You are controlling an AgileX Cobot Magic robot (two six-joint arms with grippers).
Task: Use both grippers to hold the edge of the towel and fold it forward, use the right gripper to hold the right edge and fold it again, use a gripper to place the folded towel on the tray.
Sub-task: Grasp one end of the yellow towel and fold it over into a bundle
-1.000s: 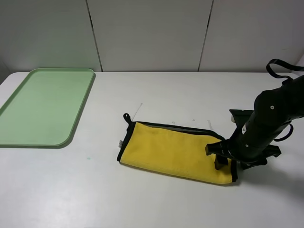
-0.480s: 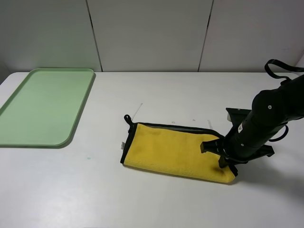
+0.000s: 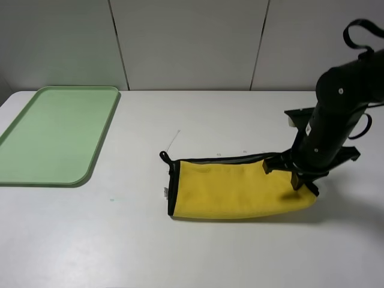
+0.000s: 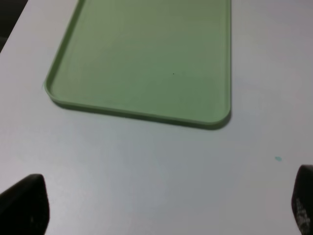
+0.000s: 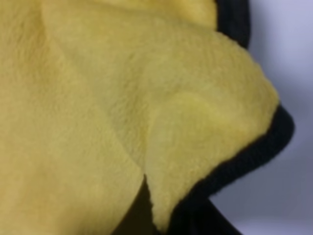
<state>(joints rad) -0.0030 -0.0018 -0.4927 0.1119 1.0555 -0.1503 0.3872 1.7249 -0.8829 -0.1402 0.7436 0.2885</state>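
Count: 1 towel [image 3: 234,191], 1 tray [image 3: 60,133], 2 grippers, 1 table [image 3: 198,258].

1 tiny teal speck [image 3: 111,200] is sitting on the white table, left of the towel. The towel is lying right of centre, well apart from the tray. It's folded into a long strip w/ its long axis running left-right. The edge [image 3: 219,159], black, is running along the far long side and down the left short end; the near long side is showing yellow only. 1 black loop [image 3: 163,156] is sticking out at the far-left corner, pointing twd the tray side. 1 small pale tag [image 3: 165,192] is sitting on the left end, too small to read.

R gripper [image 3: 298,180] is pinching the towel's right end, jaws closed on it. That end is riding up off the table while the rest is lying flat. The R wrist view is filling w/ bunched yellow plush and black binding.

L gripper [image 4: 164,208] is showing only in its own wrist view, fingers standing wide apart, holding nothing, hovering over the table near a tray corner.

The tray is lying far-left, long axis running near-to-far. Behind it, 3 grey wall panels [image 3: 192,42] are standing.
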